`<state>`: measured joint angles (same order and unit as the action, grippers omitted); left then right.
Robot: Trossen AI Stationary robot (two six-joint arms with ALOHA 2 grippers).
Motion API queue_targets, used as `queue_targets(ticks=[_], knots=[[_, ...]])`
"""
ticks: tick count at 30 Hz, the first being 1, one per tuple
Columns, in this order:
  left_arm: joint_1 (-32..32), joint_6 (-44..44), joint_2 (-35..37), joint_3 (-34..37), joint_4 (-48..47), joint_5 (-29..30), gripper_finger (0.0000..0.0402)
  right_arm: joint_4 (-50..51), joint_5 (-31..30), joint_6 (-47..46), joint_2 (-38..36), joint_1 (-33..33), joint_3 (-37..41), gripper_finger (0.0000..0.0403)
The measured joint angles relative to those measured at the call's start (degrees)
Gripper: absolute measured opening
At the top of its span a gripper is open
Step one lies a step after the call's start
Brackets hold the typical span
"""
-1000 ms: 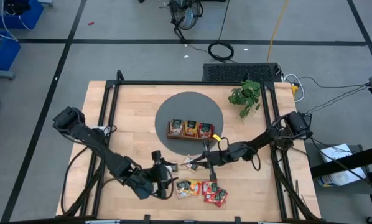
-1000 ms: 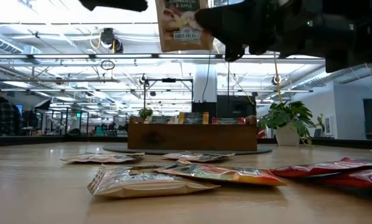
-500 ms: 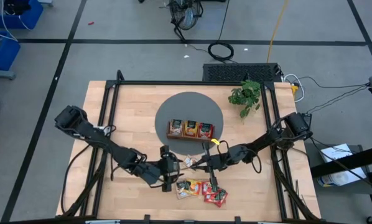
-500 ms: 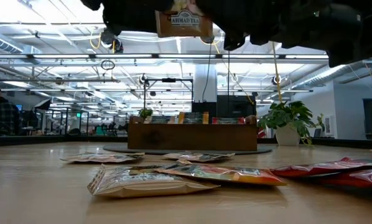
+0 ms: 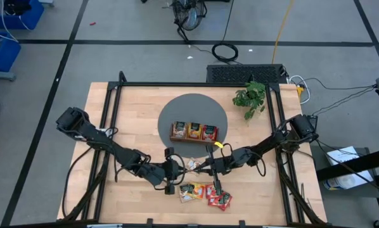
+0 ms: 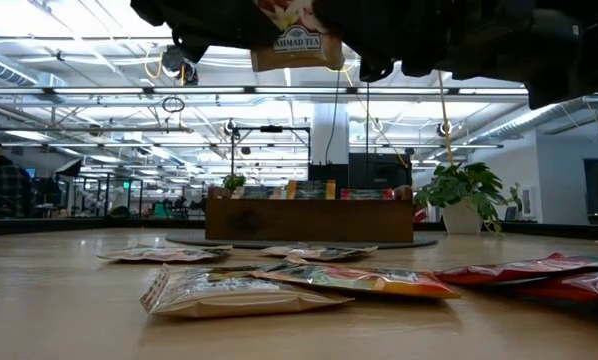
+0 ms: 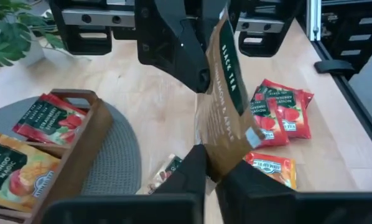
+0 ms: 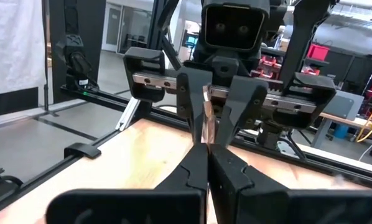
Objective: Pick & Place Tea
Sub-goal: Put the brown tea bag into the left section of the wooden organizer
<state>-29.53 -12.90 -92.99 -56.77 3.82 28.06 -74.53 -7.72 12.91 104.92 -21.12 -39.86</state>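
a wooden tray (image 5: 194, 139) sits on a grey round mat (image 5: 177, 114) — a potted plant (image 5: 250, 97) nearby.

You get bright, even overhead light on the table (image 5: 132, 107), with soft shadows. In the low view the ceiling lights (image 6: 99, 95) glare, and the nearest sachet (image 6: 229, 290) looks soft.

Both arms are matte black, built of jointed links with black cables looping along them. The right arm (image 5: 265, 147) wears a yellow tag near its wrist. The left gripper (image 8: 220, 102) has angular black fingers on a silver rail.
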Motion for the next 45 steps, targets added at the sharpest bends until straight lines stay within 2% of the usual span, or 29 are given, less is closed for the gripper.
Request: queue_targets(ticks=[11, 14, 22, 28, 32, 38, 42, 45], knots=[[-0.07, -0.54, 0.00, 0.00, -1.79, 0.68, 0.0009, 3.53, 0.00, -1.30, -0.02, 0.02, -0.07, 0.0005], [-0.08, -1.00, 0.00, 0.00, -2.33, 1.04, 0.0006, 4.19, -0.20, -1.98, -0.25, 0.02, -0.04, 0.0033], [-0.21, -2.05, 0.00, 0.00, -4.28, 2.08, 0.0006, 8.30, -1.57, -5.73, -4.49, 0.00, -0.02, 0.0142], [-0.18, -2.48, 0.00, 0.00, -4.37, 2.09, 0.0005, 8.62, -1.21, -7.25, -5.69, 0.00, -0.02, 0.0178], [0.05, -2.52, -0.02, 0.00, -4.27, 2.09, 0.0009, 9.78, -1.08, -8.67, -5.78, 0.66, -0.02, 0.0173], [0.85, -2.50, 0.00, 0.00, -4.16, 2.09, 0.0005, 11.76, 0.46, -8.64, -5.71, 1.29, -2.68, 0.0145], [1.00, -2.50, 0.00, 0.00, -4.35, 2.07, 0.0011, 19.42, 0.50, -7.49, -4.59, 1.26, -6.67, 0.0116], [0.95, -2.52, -0.02, 0.00, -5.05, 2.01, 0.0006, 24.41, 0.38, -7.51, -3.99, 1.61, -8.84, 0.0078]])
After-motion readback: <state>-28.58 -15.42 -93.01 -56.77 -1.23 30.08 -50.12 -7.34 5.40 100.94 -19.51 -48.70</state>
